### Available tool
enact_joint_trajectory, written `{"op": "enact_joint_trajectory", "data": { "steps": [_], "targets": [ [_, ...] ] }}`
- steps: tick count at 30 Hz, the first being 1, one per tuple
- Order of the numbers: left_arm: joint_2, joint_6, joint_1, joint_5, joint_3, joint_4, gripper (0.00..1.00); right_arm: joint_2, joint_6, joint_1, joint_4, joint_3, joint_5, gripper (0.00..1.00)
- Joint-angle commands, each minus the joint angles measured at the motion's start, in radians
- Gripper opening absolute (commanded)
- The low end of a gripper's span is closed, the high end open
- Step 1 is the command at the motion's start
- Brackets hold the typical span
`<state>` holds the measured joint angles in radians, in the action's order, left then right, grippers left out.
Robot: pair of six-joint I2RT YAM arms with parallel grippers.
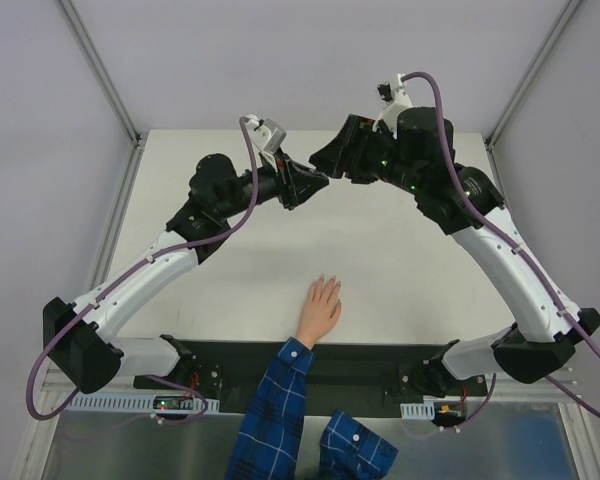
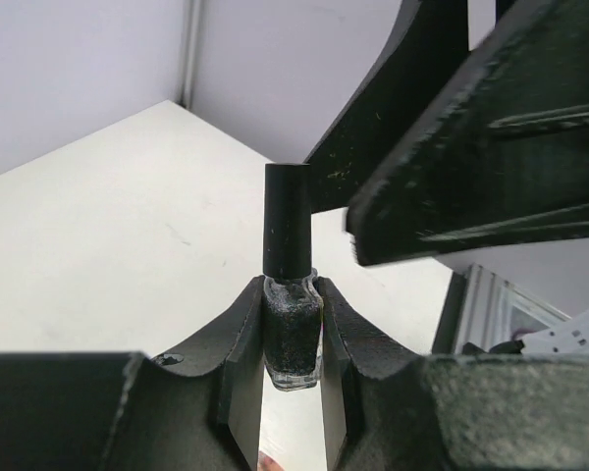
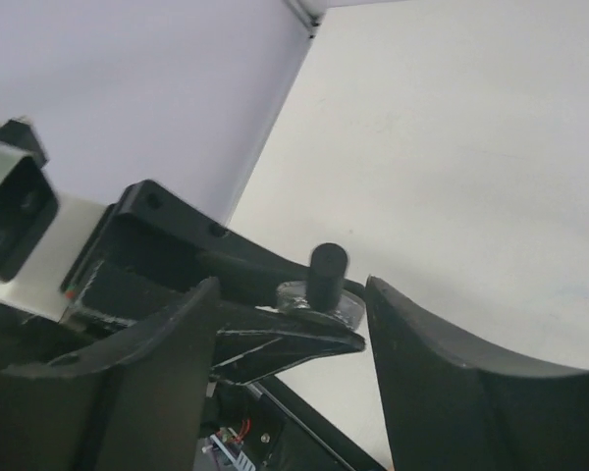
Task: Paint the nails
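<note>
A light-skinned hand with a blue plaid sleeve lies flat on the table's near middle, its tiny pale nails pointing away from me. My left gripper is raised far behind the hand. In the left wrist view it is shut on a small dark polish bottle with a tall black cap. My right gripper meets it from the right. In the right wrist view it is open, its fingers on either side of the cap, apart from it.
The white table is walled by grey panels with metal frame posts at the back corners. A black base plate holds both arm bases at the near edge. The right gripper's fingers fill the upper right of the left wrist view.
</note>
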<state>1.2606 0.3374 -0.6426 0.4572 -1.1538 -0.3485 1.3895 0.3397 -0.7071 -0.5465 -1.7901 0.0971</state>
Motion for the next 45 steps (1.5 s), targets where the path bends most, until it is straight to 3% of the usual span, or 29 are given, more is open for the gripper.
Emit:
{"op": "enact_joint_trajectory", "data": {
  "steps": [1, 4, 12, 14, 17, 18, 20, 22, 23, 24, 26, 27, 28, 30, 33, 34, 37, 38, 39, 45],
  "targets": [
    [-0.027, -0.075, -0.019, -0.101, -0.04, 0.026, 0.0, 0.02, 0.051, -0.014, -0.064, -0.032, -0.14, 0.61],
    [-0.03, -0.075, -0.022, -0.103, -0.041, 0.025, 0.0, 0.034, 0.05, -0.022, -0.059, -0.045, -0.14, 0.6],
    [-0.047, -0.066, -0.037, -0.106, -0.02, 0.008, 0.0, 0.08, 0.071, -0.029, -0.036, -0.06, -0.106, 0.44],
    [-0.05, -0.055, -0.038, -0.1, -0.014, -0.003, 0.0, 0.082, 0.068, -0.028, -0.036, -0.055, -0.106, 0.38],
    [-0.067, -0.026, -0.037, -0.097, 0.005, -0.033, 0.0, 0.068, 0.056, -0.023, -0.023, -0.023, -0.106, 0.13],
    [-0.078, -0.015, -0.037, -0.089, 0.011, -0.044, 0.0, 0.048, 0.027, -0.02, 0.0, -0.006, -0.05, 0.01],
    [-0.089, 0.017, -0.028, -0.066, 0.031, -0.063, 0.0, 0.016, -0.013, 0.001, 0.034, 0.065, 0.005, 0.01],
    [-0.107, 0.075, -0.013, 0.009, 0.058, -0.114, 0.0, -0.051, -0.073, 0.037, 0.188, 0.154, 0.215, 0.01],
    [-0.113, 0.118, 0.004, 0.053, 0.075, -0.156, 0.0, -0.072, -0.086, 0.09, 0.283, 0.282, 0.334, 0.01],
    [-0.116, 0.177, 0.05, 0.166, 0.097, -0.313, 0.0, -0.09, -0.088, 0.113, 0.538, 0.343, 0.623, 0.0],
    [-0.101, 0.45, 0.108, 0.26, 0.178, -0.538, 0.0, -0.083, 0.028, 0.176, 0.897, 0.44, 0.882, 0.0],
    [-0.069, 0.548, 0.156, 0.299, 0.204, -0.808, 0.0, -0.066, 0.079, 0.195, 0.94, 0.452, 0.999, 0.0],
    [-0.049, 0.721, 0.17, 0.329, 0.238, -0.908, 0.0, -0.032, 0.176, 0.204, 0.988, 0.446, 1.045, 0.0],
    [0.005, 0.825, 0.184, 0.357, 0.244, -1.052, 0.0, -0.021, 0.209, 0.202, 1.039, 0.431, 1.092, 0.0],
    [0.0, 0.769, 0.173, 0.425, 0.195, -0.936, 0.0, -0.027, 0.225, 0.198, 1.037, 0.443, 1.029, 0.0],
    [-0.01, 0.679, 0.17, 0.428, 0.178, -0.814, 0.0, -0.032, 0.222, 0.196, 1.031, 0.446, 1.005, 0.0],
    [-0.053, 0.507, 0.17, 0.419, 0.149, -0.658, 0.0, -0.067, 0.132, 0.199, 0.805, 0.41, 0.851, 0.22],
    [-0.07, 0.465, 0.169, 0.411, 0.143, -0.558, 0.0, -0.078, 0.048, 0.198, 0.608, 0.391, 0.792, 0.27],
    [-0.078, 0.425, 0.167, 0.405, 0.138, -0.517, 0.0, -0.09, 0.032, 0.196, 0.529, 0.371, 0.66, 0.37],
    [-0.101, 0.151, 0.12, 0.292, 0.125, -0.272, 0.0, -0.092, 0.095, 0.172, 0.34, 0.302, 0.417, 0.75]
  ]
}}
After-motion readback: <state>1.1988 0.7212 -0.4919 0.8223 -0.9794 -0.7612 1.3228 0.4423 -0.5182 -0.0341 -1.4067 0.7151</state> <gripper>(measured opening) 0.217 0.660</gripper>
